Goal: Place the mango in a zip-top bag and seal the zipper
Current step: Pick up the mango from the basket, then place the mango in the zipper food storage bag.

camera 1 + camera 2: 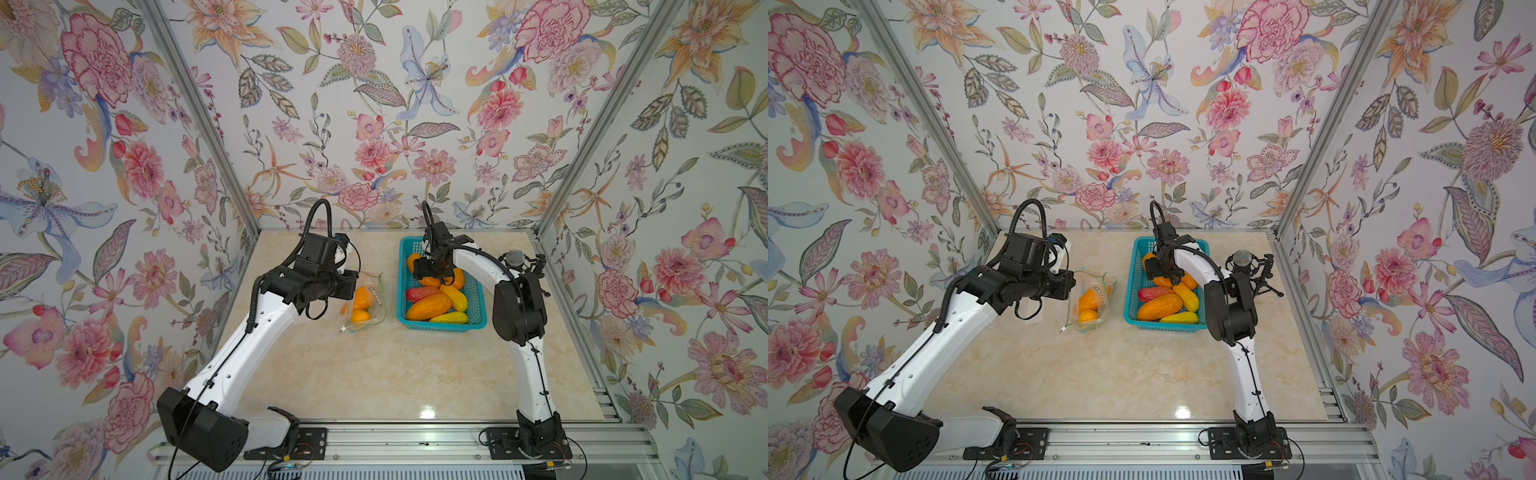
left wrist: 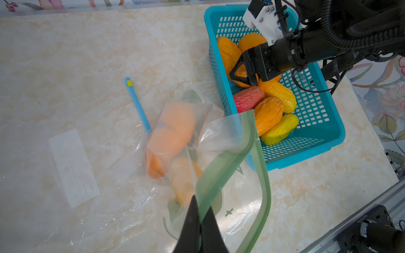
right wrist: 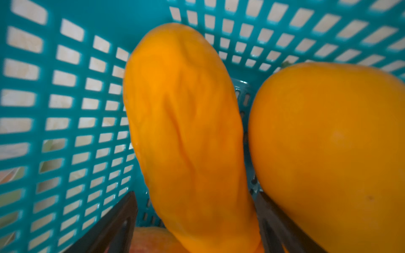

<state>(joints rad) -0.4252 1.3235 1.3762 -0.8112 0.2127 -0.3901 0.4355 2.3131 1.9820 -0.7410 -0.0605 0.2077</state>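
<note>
Top views: the left gripper [image 1: 353,286] is reaching over the edge of the zip-top bag [image 1: 368,305], which is lying on the marble-look table [image 1: 395,365] just beside the teal basket [image 1: 440,327]. Its jaws are hidden here. The right gripper [image 1: 1160,272] is reaching down into the basket among the mangoes.

Left wrist view: the left gripper [image 2: 200,219] is standing closed, pinching the bag's green zipper strip [image 2: 219,179]. The mouth is gaping open. Two orange mangoes [image 2: 173,131] are sitting inside the bag. A second bag with a white label [image 2: 72,166] is lying flat alongside.

Right wrist view: the right gripper [image 3: 195,197] is standing wide, its fingers [image 3: 118,223] straddling a wrinkled orange mango [image 3: 186,120] in the basket. A gap is showing at one finger, so nothing is gripped. A smoother mango [image 3: 328,153] is lying just beside it.
</note>
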